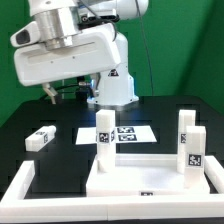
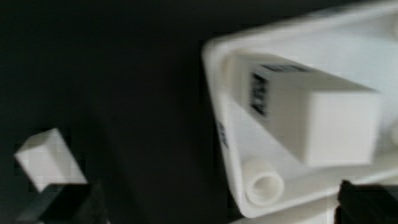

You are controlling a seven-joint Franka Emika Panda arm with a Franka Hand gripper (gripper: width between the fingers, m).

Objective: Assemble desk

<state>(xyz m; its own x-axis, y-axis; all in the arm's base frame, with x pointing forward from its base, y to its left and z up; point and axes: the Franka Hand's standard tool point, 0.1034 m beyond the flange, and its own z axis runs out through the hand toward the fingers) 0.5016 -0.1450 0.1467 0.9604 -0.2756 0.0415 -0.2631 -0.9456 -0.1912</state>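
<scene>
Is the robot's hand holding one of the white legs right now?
I cannot tell. The gripper hangs high above the table, away from the tabletop and the loose leg; its fingers are too unclear to see.

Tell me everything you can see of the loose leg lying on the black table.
The loose leg is a short square white block, plastic by the look, with a black-and-white tag on a long side. It lies flat on its side on the black table, at the exterior view's left, apart from the tabletop panel and the marker board. Nothing but the table touches it.

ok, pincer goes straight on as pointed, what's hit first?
Probably the tabletop rim beside the standing leg, or black table just off it: the pincer centres near that edge. Depth unclear.
</scene>
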